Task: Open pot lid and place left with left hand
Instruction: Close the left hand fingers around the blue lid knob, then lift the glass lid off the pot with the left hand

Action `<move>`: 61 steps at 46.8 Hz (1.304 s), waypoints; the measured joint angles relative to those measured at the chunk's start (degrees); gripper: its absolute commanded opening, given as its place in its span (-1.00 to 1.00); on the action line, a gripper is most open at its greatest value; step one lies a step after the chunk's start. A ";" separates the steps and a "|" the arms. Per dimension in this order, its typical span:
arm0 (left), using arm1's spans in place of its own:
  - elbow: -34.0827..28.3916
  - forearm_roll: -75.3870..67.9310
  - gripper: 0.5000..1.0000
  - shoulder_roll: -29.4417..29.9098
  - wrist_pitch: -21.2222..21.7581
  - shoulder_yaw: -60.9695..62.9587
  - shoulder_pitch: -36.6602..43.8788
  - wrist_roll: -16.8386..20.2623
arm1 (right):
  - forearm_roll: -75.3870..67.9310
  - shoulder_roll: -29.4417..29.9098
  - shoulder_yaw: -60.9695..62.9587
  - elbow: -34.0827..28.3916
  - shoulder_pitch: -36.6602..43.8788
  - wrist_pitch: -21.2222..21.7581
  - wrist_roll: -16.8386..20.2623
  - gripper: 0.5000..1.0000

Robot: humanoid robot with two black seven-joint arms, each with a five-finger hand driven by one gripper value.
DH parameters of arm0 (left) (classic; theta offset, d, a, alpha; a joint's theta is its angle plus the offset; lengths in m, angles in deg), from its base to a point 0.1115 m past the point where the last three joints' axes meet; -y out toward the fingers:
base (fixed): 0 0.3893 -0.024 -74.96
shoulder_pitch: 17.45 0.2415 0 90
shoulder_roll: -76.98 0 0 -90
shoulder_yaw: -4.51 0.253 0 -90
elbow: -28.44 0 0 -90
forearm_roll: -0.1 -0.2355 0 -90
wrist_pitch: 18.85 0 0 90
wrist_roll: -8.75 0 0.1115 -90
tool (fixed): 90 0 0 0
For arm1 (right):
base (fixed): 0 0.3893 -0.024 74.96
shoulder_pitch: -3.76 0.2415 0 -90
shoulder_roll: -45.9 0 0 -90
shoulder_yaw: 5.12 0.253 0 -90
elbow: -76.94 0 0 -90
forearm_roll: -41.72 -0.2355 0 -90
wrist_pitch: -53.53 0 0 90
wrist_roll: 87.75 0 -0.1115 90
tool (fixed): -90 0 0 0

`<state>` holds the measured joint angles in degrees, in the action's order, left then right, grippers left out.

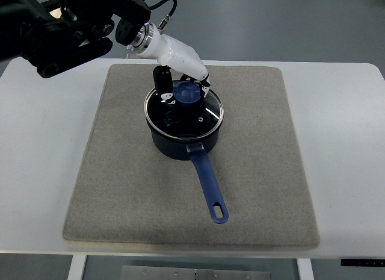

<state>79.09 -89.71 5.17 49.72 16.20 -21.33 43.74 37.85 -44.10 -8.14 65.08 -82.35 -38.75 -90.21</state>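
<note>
**Lid grasp: hand at knob, not lifted yet**

Landmark = pot (180, 141), blue, sitting a bit above centre of the grey mat (120, 189). Handle (209, 186) runs down-right from the pot, toward cam.

Status:
- Lid (204, 118) (glass, metal rim) is seated on the pot, looks flat, no gap visible.
- Left hand (177, 90) comes in from upper-left of the pot, white wrist angled down onto the lid's far side.
- Fingers (161, 82) partly curled around the blue knob (187, 92); dark digits on its left, another tip at its right edge. Looks like contact both sides, but can't confirm a firm pinch from this angle. Calling it closed on the knob, low confidence on force.
- Right arm: not visible.

How to do it well (my read):
- Confirm squeeze on the knob before any lift; a slick knob could slip w/ a partial wrap.
- Lift straight up first so the rim clears the pot wall. Dragging sideways early may shove the pot across the mat.
- Keep the lid level; glass, so no drop.
- Then translate left of the pot, over bare mat, well clear of the pot and handle.
- Set down flat, rim on mat, release only once it's resting.
</note>
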 measured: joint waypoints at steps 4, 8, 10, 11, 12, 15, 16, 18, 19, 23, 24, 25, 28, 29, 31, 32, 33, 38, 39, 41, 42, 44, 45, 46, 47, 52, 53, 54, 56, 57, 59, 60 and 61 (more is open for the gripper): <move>-0.02 -0.01 -1.00 0.00 0.15 0.00 0.06 0.00 | 0.00 0.00 -0.02 0.00 0.05 0.00 0.00 0.66; -0.02 -0.01 -1.00 0.00 0.23 0.00 0.10 0.01 | 0.00 0.00 -0.03 0.00 0.03 0.00 0.00 0.66; -0.02 -0.02 -1.00 0.00 0.24 0.00 0.11 0.00 | 0.00 0.00 -0.02 0.00 0.04 0.00 0.00 0.66; -0.02 -0.02 -1.00 0.00 0.24 0.00 0.10 0.01 | 0.00 0.00 -0.01 0.00 0.03 0.00 0.00 0.66; -0.02 -0.02 -1.00 0.00 0.25 0.00 0.10 0.01 | 0.00 0.00 -0.02 0.00 0.02 0.00 0.00 0.66; -0.02 -0.02 -1.00 0.00 0.25 0.00 0.09 0.00 | 0.00 0.00 -0.04 0.00 0.02 0.00 0.00 0.66; -0.02 -0.02 -1.00 0.00 0.25 0.00 0.06 0.00 | 0.00 0.00 -0.04 0.00 0.04 0.00 0.00 0.66; -0.06 -0.02 -1.00 0.00 0.25 0.00 -0.03 0.00 | 0.00 0.00 -0.02 0.00 0.03 0.00 0.00 0.66; -0.09 -0.02 -1.00 0.00 0.25 0.00 -0.12 0.00 | 0.00 0.00 -0.01 0.00 0.02 0.00 0.00 0.66; -0.22 -0.02 -1.00 0.00 0.25 0.00 -0.20 0.01 | 0.00 0.00 -0.01 0.00 0.01 0.00 0.00 0.66; -0.37 -0.02 -1.00 0.00 0.25 0.00 -0.20 0.01 | 0.00 0.00 -0.02 0.00 -0.01 0.00 0.00 0.66; -0.62 0.04 -1.00 0.00 0.25 -0.14 -0.15 0.00 | 0.00 0.00 -0.01 0.00 0.00 0.00 0.00 0.66; -1.49 0.48 -1.00 -0.05 0.25 -0.43 -0.10 0.00 | 0.00 0.00 -0.02 0.00 0.03 0.00 0.00 0.66; -1.83 0.58 -1.00 -0.07 0.26 -0.48 -0.10 0.01 | 0.00 0.00 -0.03 0.00 0.04 0.00 0.00 0.66; -2.41 0.62 -1.00 -0.07 0.25 -0.49 -0.10 0.00 | 0.00 0.00 -0.04 0.00 0.03 0.00 0.00 0.66; -2.62 0.62 -1.00 -0.06 0.25 -0.50 -0.10 0.00 | 0.00 0.00 -0.03 0.00 0.04 0.00 0.00 0.66; -2.79 0.62 -1.00 -0.06 0.26 -0.52 -0.09 0.00 | 0.00 0.00 -0.03 0.00 0.03 0.00 0.00 0.66; -3.69 0.60 -1.00 0.04 0.25 -0.44 -0.08 0.00 | 0.00 0.00 -0.03 0.00 0.04 0.00 0.00 0.66; -4.02 0.60 -1.00 0.06 0.25 -0.42 -0.08 0.01 | 0.00 0.00 -0.04 0.00 0.02 0.00 0.00 0.66; -4.90 0.60 -1.00 0.09 0.26 -0.39 -0.04 0.00 | 0.00 0.00 -0.05 0.00 0.02 0.00 0.00 0.66; -5.36 0.60 -1.00 0.10 0.25 -0.38 0.00 0.01 | 0.00 0.00 -0.04 0.00 0.01 0.00 0.00 0.66; -6.44 0.60 -1.00 0.13 0.25 -0.36 0.09 0.00 | 0.00 0.00 -0.03 0.00 0.03 0.00 0.00 0.66; -6.93 0.60 -1.00 0.15 0.26 -0.36 0.13 0.01 | 0.00 0.00 -0.04 0.00 0.04 0.00 0.00 0.66; -7.48 0.60 -1.00 0.16 0.26 -0.36 0.17 0.01 | 0.00 0.00 -0.02 0.00 0.05 0.00 0.00 0.66; -8.05 0.60 -1.00 0.19 0.26 -0.36 0.22 0.00 | 0.00 0.00 -0.03 0.00 0.06 0.00 0.00 0.66; -10.24 0.84 -1.00 0.63 0.26 -0.25 0.31 0.00 | 0.00 0.00 -0.05 0.00 0.03 0.00 0.00 0.66; -10.48 0.85 -1.00 0.71 0.26 -0.17 0.34 -0.01 | 0.00 0.00 -0.05 0.00 0.04 0.00 0.00 0.66; -10.60 0.85 -1.00 0.79 0.25 -0.12 0.36 0.00 | 0.00 0.00 -0.05 0.00 0.03 0.00 0.00 0.66; -10.76 0.85 -1.00 0.95 0.25 -0.06 0.37 -0.01 | 0.00 0.00 -0.04 0.00 0.00 0.00 0.00 0.66; -10.78 0.86 -1.00 0.99 0.25 -0.03 0.37 0.00 | 0.00 0.00 -0.04 0.00 -0.01 0.00 0.00 0.66; -10.79 0.91 -1.00 1.16 0.25 0.06 0.37 0.00 | 0.00 0.00 -0.03 0.00 0.02 0.00 0.00 0.66; -10.80 0.93 -1.00 1.36 0.25 0.07 0.37 0.00 | 0.00 0.00 -0.02 0.00 0.03 0.00 0.00 0.66; -10.80 0.94 -1.00 1.61 0.25 0.08 0.37 0.01 | 0.00 0.00 -0.02 0.00 0.02 0.00 0.00 0.66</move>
<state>68.29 -88.77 6.78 49.98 16.28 -20.96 43.75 37.85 -44.10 -8.16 65.08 -82.33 -38.75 -90.21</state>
